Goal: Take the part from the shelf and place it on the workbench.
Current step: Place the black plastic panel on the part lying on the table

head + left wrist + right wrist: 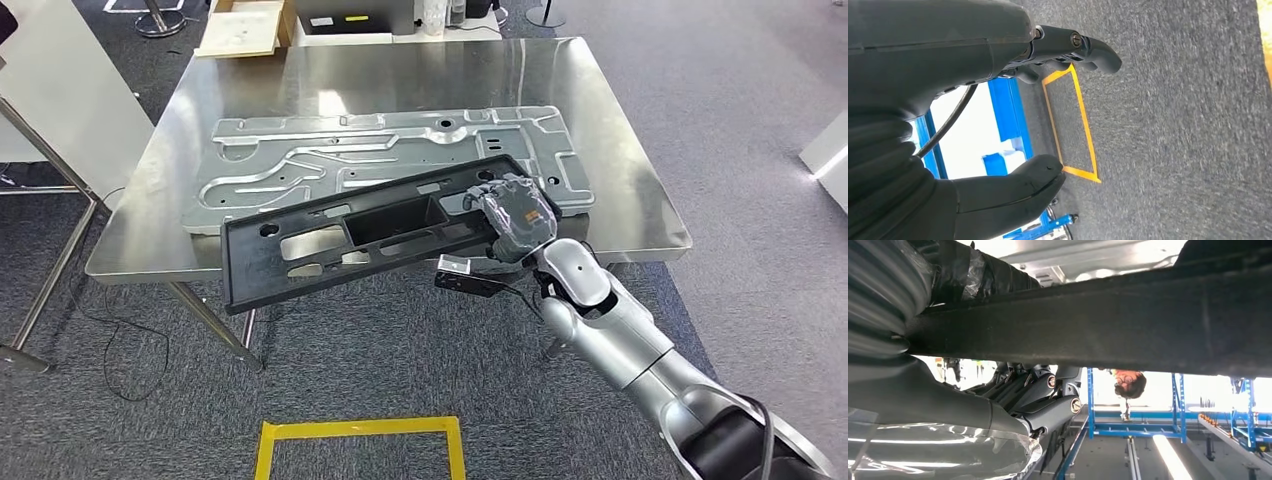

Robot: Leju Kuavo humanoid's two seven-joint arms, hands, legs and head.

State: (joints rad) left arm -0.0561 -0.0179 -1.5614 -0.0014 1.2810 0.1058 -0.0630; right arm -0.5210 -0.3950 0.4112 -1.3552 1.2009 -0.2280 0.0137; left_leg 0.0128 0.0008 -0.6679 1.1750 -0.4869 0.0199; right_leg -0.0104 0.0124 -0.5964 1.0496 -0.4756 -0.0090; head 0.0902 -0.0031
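Workbench (640,215): one metal panel (400,150), one black part (330,245).

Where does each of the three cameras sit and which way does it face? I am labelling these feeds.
Head view: high on the body, looking down at the workbench; right hand holds the black part.
Left wrist view: behind the left hand, facing carpet and yellow tape.
Right wrist view: behind the right hand, under the black part.
Shared: head and right wrist views both show that part.

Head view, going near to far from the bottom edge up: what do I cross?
Yellow floor tape → black part gripped by the right hand → silver stamped panel on the workbench → cardboard box.
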